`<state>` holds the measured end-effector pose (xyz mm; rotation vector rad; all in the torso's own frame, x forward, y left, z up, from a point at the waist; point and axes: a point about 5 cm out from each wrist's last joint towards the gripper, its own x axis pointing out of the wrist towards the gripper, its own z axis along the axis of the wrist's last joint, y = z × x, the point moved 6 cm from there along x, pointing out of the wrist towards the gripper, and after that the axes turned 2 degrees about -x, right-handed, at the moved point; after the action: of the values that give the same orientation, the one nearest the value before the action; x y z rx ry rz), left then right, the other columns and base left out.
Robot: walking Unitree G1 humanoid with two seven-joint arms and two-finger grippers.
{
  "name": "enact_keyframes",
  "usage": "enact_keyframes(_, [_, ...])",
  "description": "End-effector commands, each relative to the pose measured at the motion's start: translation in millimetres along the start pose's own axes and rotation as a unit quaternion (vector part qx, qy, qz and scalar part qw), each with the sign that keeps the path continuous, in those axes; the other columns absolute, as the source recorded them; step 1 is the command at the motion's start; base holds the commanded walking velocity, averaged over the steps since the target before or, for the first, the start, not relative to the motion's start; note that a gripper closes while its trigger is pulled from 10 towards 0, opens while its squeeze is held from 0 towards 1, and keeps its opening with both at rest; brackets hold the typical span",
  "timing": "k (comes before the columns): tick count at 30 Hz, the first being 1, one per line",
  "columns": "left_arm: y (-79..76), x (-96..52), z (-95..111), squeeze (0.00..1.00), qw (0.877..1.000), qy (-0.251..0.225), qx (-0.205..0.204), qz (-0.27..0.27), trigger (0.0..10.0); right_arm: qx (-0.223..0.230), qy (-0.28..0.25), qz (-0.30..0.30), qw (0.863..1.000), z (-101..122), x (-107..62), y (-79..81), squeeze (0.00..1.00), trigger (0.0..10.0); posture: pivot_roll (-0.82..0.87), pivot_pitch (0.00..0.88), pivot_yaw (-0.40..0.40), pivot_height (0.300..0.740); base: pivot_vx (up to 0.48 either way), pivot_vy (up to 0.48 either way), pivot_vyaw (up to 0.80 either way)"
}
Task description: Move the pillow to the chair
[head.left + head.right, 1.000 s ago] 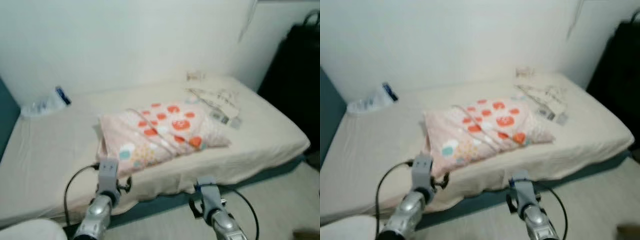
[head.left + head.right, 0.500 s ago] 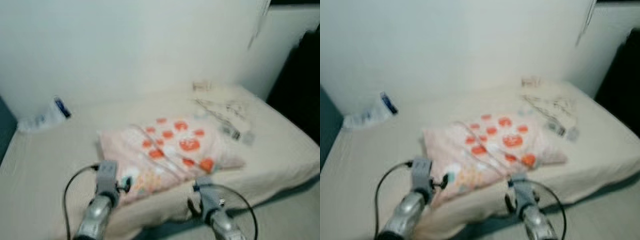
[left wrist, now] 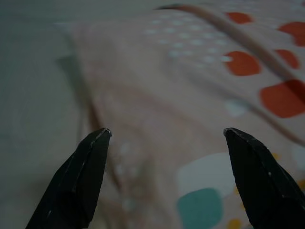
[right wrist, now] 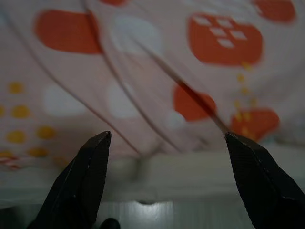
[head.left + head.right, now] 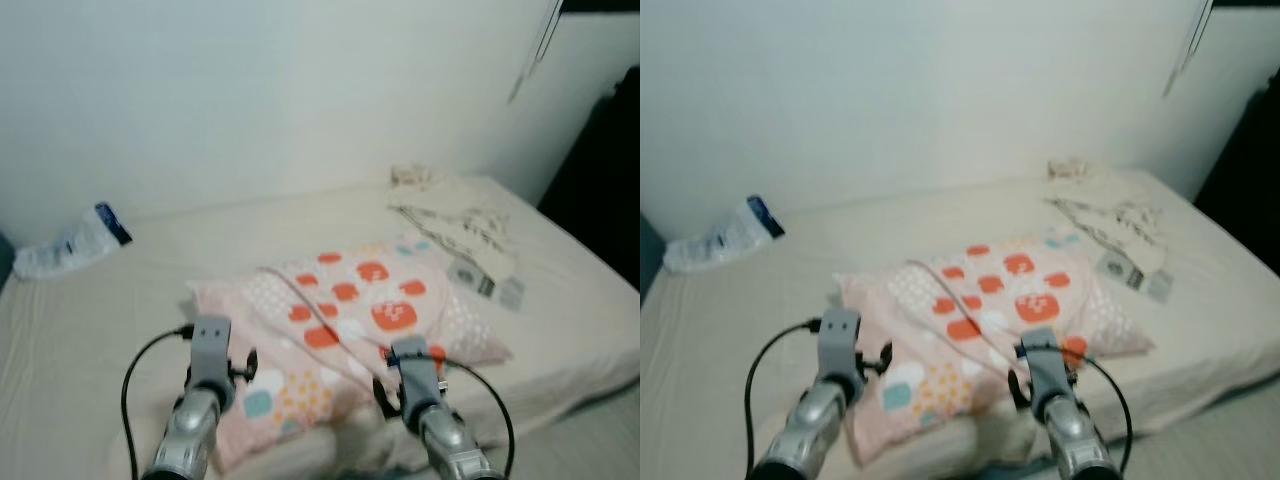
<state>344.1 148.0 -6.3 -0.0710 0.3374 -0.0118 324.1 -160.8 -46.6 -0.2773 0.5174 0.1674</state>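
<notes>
Both sets of jaws were spread wide and had nothing in them. The left gripper (image 3: 164,138) was aimed at the pillow's (image 5: 350,340) left end, where the pink fabric meets the sheet. The right gripper (image 4: 167,140) was looking at the near edge of the pillow, with the red and yellow blobs of the pattern right ahead and the front of the mattress just below. Neither one was touching the fabric as far as I could tell.

From the head view, both silver arms were stretched forward side by side, with the pillow lying flat on the bed (image 5: 120,300) straight ahead of them, close to the near edge of the mattress. It was a pink one with red, white and teal shapes.

Further out there was a crumpled plastic bag (image 5: 65,245) by the wall on the left, and a pile of printed cloth or paper (image 5: 455,225) towards the far right corner, close to the pillow's right end. Something dark (image 5: 600,190) stood past the bed on the right, can't tell what it was.

My read was that this was the reach-in step, before any grab. The next move would probably need both grippers pushed in from either side and closed on the pillow, since it's soft and bulky, then a lift and a turn to find the chair.
</notes>
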Motion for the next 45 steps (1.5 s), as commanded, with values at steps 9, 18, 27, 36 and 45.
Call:
enact_keyframes(9, [10.3, -3.3, -6.5, 0.0, 1.0, 0.007, 0.002, 0.019, 10.0, -0.008, 0.003, 0.02, 1.0, -1.5, -0.1, 12.0, 0.0, 10.0, 0.07, 0.035, -0.036, 0.74, 0.0, 0.0, 0.8])
enact_keyframes(18, [8.8, -2.9, -5.9, 0.0, 1.0, 0.007, 0.006, 0.016, 10.0, -0.004, 0.003, 0.017, 1.0, -1.8, 0.0, 9.6, 0.0, 10.0, 0.07, 0.035, -0.028, 0.74, 0.0, 0.0, 0.8])
enact_keyframes(27, [2.7, -2.0, -10.6, 0.0, 0.999, 0.025, 0.026, -0.004, 10.0, 0.027, 0.013, -0.005, 1.0, -7.5, -1.0, 3.9, 0.0, 10.0, 0.07, 0.032, -0.017, 0.74, 0.0, -0.035, 0.5])
enact_keyframes(36, [-0.4, -1.6, -12.4, 0.0, 0.999, 0.031, 0.035, -0.011, 10.0, 0.04, 0.016, -0.015, 0.999, -11.5, -2.5, 1.0, 0.0, 10.0, 0.06, 0.038, -0.006, 0.74, 0.0, -0.48, 0.0])
enact_keyframes(45, [-5.7, -2.5, -19.2, 0.0, 0.997, 0.053, 0.043, -0.028, 10.0, 0.043, 0.019, -0.017, 0.999, -14.2, -3.8, -0.8, 0.0, 10.0, 0.07, 0.042, -0.007, 0.74, 0.0, -0.334, 0.0])
